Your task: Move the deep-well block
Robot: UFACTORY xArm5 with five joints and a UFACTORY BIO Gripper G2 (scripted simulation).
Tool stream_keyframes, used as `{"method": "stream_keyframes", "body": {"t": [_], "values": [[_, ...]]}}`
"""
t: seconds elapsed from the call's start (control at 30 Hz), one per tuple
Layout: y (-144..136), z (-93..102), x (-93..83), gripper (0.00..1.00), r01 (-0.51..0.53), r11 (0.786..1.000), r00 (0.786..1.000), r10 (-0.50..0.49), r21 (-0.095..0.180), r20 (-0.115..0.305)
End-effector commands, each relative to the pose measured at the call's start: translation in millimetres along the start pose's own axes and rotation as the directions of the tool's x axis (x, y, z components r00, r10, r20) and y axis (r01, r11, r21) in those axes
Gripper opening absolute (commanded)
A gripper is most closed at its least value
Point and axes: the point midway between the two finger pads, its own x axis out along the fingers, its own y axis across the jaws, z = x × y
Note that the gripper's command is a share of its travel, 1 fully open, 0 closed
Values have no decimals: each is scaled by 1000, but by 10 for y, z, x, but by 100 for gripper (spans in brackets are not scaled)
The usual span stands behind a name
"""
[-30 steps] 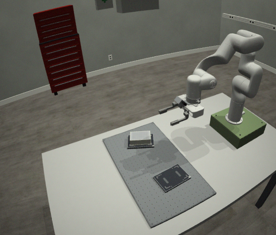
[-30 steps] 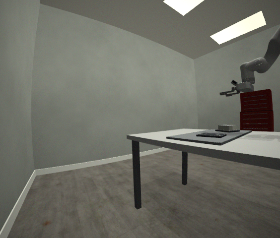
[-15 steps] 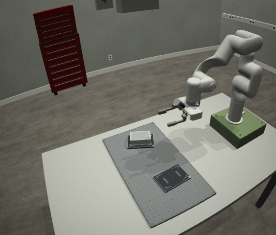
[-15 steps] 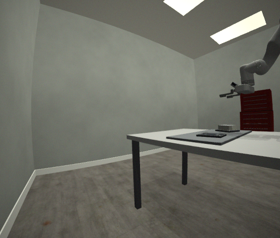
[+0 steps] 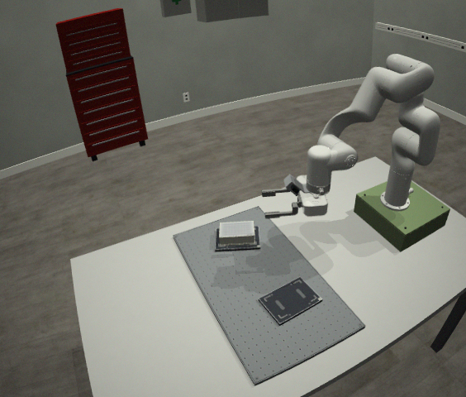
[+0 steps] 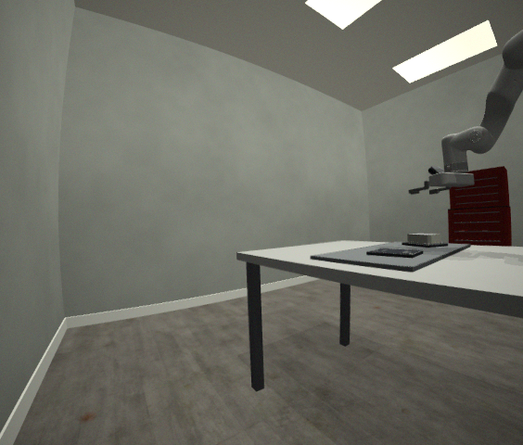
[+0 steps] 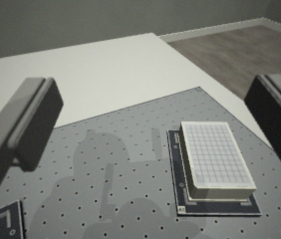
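Note:
The white deep-well block (image 5: 236, 229) (image 6: 423, 238) (image 7: 217, 154) sits in the dark nest N1 (image 5: 237, 247) (image 7: 178, 169). A small pale A1 label (image 7: 181, 209) shows at that nest's near left corner in the wrist view. I cannot make out the block's cut-off corner. The dark nest N2 (image 5: 291, 301) (image 6: 394, 252) is empty; only its corner shows at the lower left of the wrist view. My gripper (image 5: 268, 203) (image 6: 424, 191) (image 7: 155, 121) is open with nothing between its fingers. It hangs above and to the arm's side of the block, not touching it.
Both nests stand on a grey perforated board (image 5: 259, 359) (image 6: 348, 256) on the white table (image 5: 130, 308). The arm's green base block (image 5: 420, 213) stands on the table at the right in the top view. A red cabinet (image 5: 105, 98) (image 6: 479, 227) stands beyond the table.

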Motion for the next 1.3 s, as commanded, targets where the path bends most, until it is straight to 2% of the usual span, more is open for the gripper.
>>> {"method": "stream_keyframes", "body": {"t": [0.0,0.13,0.63,0.7,1.2,1.27], "values": [[-153,-183,196,37,20,1000,1000,-20,15,1],[-208,-248,248,37,20,1000,1000,-20,15,1],[-624,-738,636,37,20,1000,1000,-20,15,1],[-624,-738,636,37,20,1000,1000,-20,15,1],[-1040,-1228,1024,37,20,1000,1000,-20,14,1],[-1040,-1228,1024,37,20,1000,1000,-20,14,1]]}}
